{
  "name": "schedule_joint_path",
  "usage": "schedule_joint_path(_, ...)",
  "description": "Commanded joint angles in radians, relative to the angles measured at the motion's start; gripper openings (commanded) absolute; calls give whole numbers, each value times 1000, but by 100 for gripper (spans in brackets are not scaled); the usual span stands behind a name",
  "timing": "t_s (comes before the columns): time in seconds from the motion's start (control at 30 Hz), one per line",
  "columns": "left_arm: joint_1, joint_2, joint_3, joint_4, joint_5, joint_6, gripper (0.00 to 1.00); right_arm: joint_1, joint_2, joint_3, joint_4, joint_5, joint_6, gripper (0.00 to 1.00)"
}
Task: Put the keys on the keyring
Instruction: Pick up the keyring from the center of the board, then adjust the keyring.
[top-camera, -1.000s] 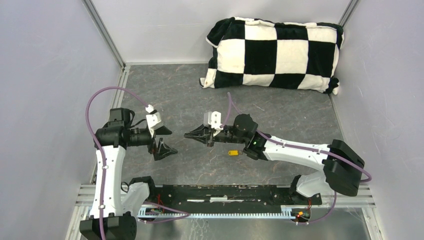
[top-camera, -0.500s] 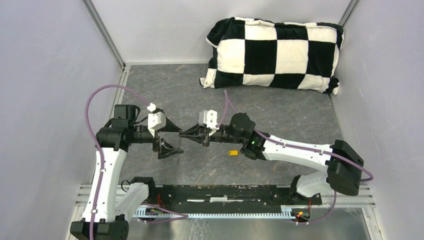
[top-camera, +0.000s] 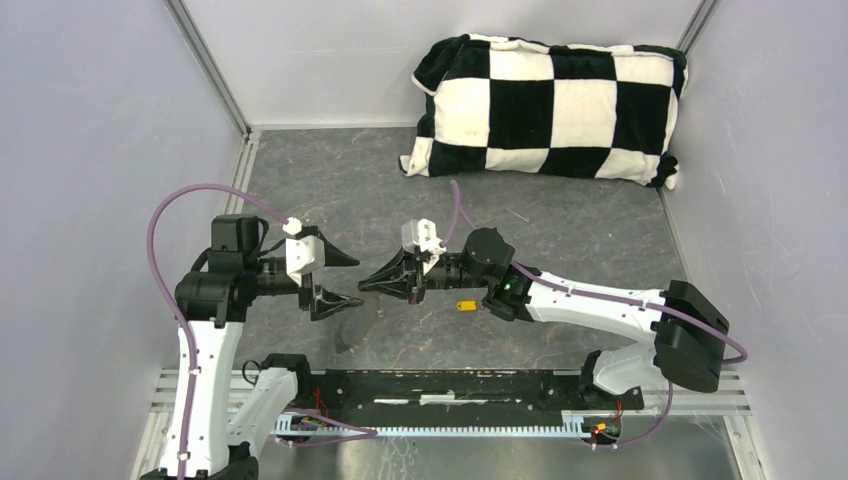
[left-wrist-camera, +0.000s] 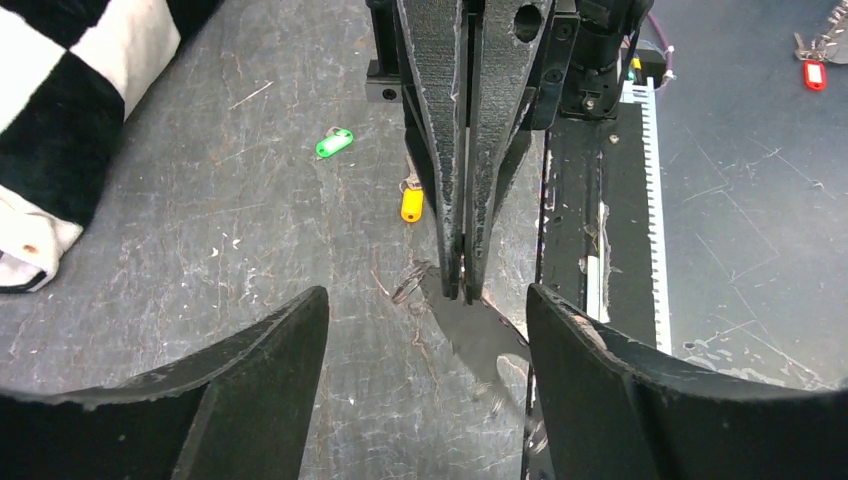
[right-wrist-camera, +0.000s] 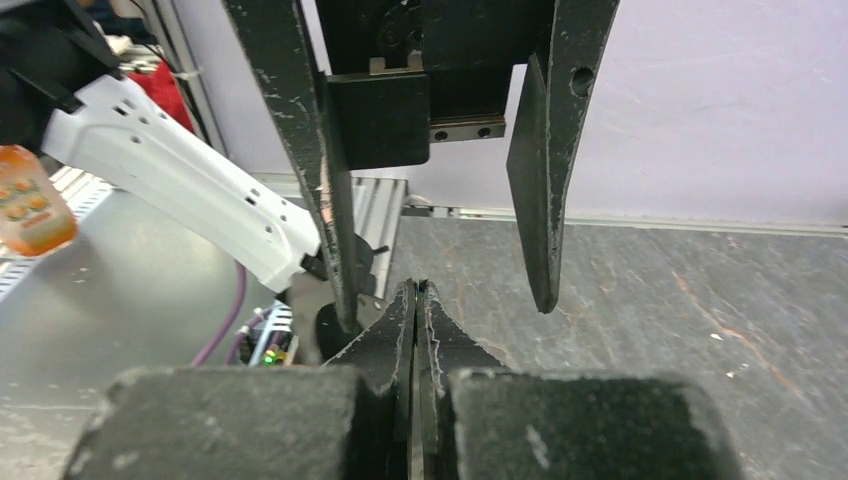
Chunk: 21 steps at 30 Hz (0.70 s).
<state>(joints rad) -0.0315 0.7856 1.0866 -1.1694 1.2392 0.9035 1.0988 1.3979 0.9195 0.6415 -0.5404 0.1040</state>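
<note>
Drawn closer, the released left pincer (left-wrist-camera: 425, 300) flanked the clenched right pincer (left-wrist-camera: 463, 285) at its tips, a yellow-headed metal key (left-wrist-camera: 411, 205) lying beneath the latter.

Bright, even overhead light; soft shadows.

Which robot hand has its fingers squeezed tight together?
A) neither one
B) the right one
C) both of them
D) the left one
B: the right gripper has its two fingers pressed flat against each other, while the left gripper holds its fingers wide apart, one on either side of the right one's tips.
</note>
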Motion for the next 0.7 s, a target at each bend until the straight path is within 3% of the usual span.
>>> schedule_joint_path(0.0, -3, 1, 63, -51, 27, 38, 77, -6, -59, -20, 143, -72, 123, 0)
schedule_joint_path(0.5, -3, 4, 154, -139, -23, 98, 66, -20, -108, -49, 130, -101, 144, 0)
schedule_joint_path(0.67, -2, 14, 210, -88, -1, -5, 66, -20, -112, -29, 45, -98, 83, 0)
